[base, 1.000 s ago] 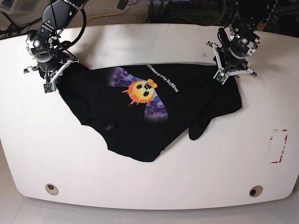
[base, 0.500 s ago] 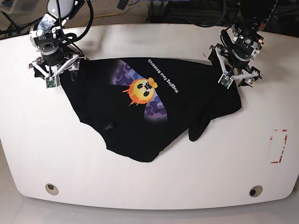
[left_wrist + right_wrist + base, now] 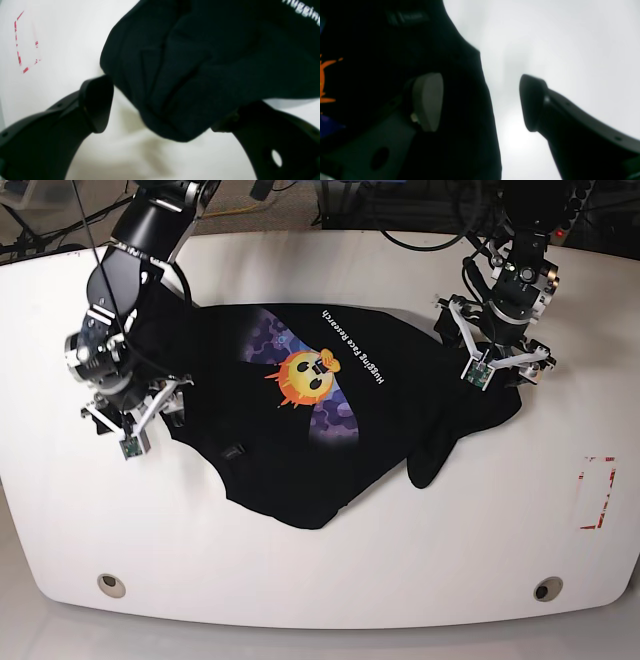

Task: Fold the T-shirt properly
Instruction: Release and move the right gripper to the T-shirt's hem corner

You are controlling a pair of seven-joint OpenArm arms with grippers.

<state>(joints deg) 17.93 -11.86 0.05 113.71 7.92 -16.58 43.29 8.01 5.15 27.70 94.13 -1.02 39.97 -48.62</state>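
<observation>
The black left gripper (image 3: 497,352), on the right of the base view, points down with its jaws spread wide. The black right gripper (image 3: 133,408), opposite, also points down, its fingers (image 3: 427,100) wide apart.

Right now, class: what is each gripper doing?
Left gripper: open, straddling a bunched edge of the T-shirt, not clamped.
Right gripper: open over the T-shirt's edge, holding nothing.

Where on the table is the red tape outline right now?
In the base view the red tape outline sits near the white table's right edge, apart from the T-shirt and below the left hand.
</observation>
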